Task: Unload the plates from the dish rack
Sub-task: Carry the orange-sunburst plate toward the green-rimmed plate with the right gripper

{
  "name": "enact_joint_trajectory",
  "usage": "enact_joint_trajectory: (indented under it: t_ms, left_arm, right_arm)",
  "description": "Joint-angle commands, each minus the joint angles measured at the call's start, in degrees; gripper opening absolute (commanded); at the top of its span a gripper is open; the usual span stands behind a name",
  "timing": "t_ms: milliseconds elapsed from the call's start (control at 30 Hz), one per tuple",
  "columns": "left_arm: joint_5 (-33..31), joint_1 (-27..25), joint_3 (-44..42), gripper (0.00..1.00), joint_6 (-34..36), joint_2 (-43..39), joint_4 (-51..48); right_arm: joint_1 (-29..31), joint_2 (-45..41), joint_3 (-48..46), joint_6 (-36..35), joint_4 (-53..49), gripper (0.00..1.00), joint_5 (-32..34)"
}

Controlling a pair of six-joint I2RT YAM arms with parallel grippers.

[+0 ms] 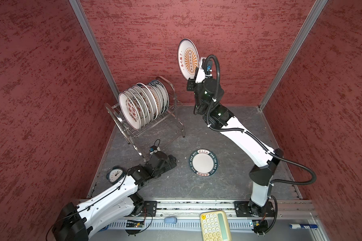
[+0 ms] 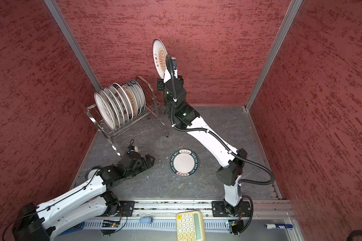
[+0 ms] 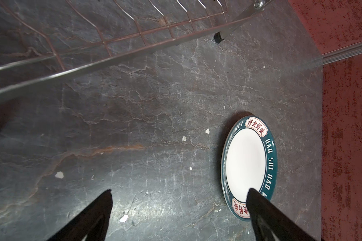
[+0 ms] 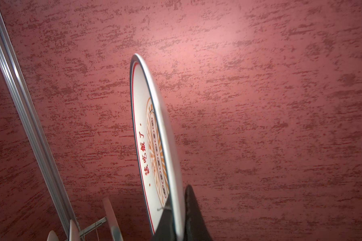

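Note:
The dish rack (image 1: 155,127) (image 2: 134,125) stands at the back left with several plates (image 1: 134,108) (image 2: 113,104) upright in its top tier. My right gripper (image 1: 193,78) (image 2: 163,78) (image 4: 178,201) is raised high by the back wall, to the right of the rack. It is shut on the lower rim of an orange sunburst plate (image 1: 188,57) (image 2: 159,56) (image 4: 153,133), held on edge. A teal-rimmed plate (image 1: 203,163) (image 2: 184,163) (image 3: 247,164) lies flat on the table. My left gripper (image 1: 174,161) (image 2: 152,159) (image 3: 180,190) rests low to its left, open and empty.
A small teal alarm clock (image 1: 115,174) stands behind my left forearm. A yellow calculator (image 1: 214,225), a blue lump (image 1: 170,219) and a marker (image 1: 303,226) lie on the front ledge. Red walls close three sides. The rack's lower rail (image 3: 113,62) passes close to my left gripper.

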Motion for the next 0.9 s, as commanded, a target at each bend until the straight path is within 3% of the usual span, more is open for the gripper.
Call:
enact_joint_trajectory:
  t_ms: [0, 167, 267, 567, 867]
  left_arm:
    - [1.0, 0.1, 0.3, 1.0, 1.9, 0.7, 3.6]
    - [3.4, 0.1, 0.1, 1.0, 3.4, 2.2, 7.9]
    - [5.1, -0.2, 0.0, 0.99, 4.8, 3.7, 11.0]
    - [4.5, -3.2, 1.5, 1.0, 5.4, 8.0, 16.5]
    - [5.6, -4.6, 4.4, 1.0, 5.8, 16.2, 23.0]
  right_arm:
    - [-2.9, -7.9, -9.6, 0.6, 3.2, 0.0, 3.8]
    - [-9.1, -20.9, -29.1, 10.7, -1.9, 0.0, 2.9]
    - [-13.8, -29.2, -37.1, 19.5, -11.0, 0.0, -1.6]
    - [-24.8, -47.2, -56.5, 36.7, -28.1, 0.0, -27.8]
    - [-29.6, -53.8, -71.9, 45.4, -24.2, 0.0, -55.5]
